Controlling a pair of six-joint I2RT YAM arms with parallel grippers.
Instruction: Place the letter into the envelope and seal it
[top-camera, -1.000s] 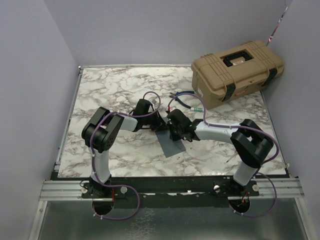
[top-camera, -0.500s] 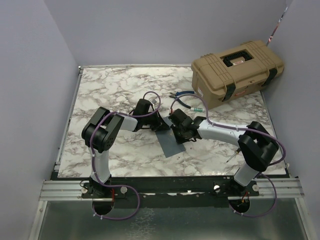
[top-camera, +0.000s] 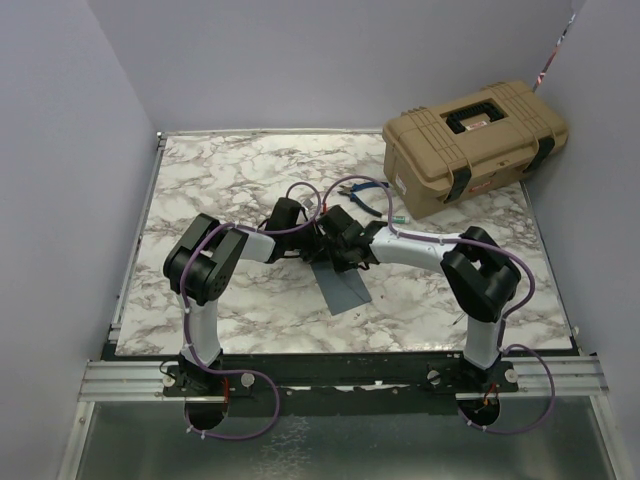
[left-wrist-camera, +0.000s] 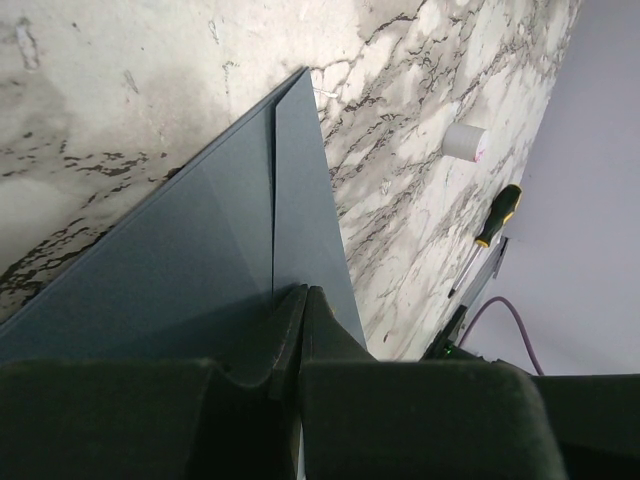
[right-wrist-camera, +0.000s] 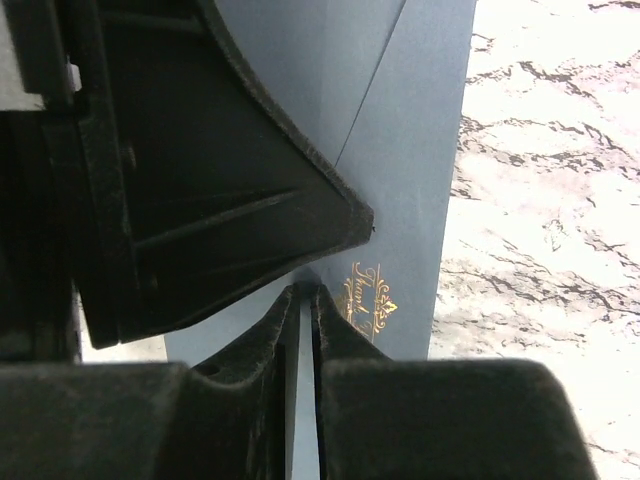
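At centre of marble table (top-camera: 220, 170): grey-blue paper envelope (top-camera: 343, 290). Far right corner: tan plastic case (top-camera: 475, 145); blue-handled pliers (top-camera: 362, 195) just left.

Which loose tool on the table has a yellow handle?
The screwdriver, yellow-and-black handled, beside the white roll; the pliers near the tan case have blue handles.

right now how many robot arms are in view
2. The left arm reaches from the near left to the far end of the envelope, fingers shut on it. The right arm comes from the near right to that same end. None look hidden.
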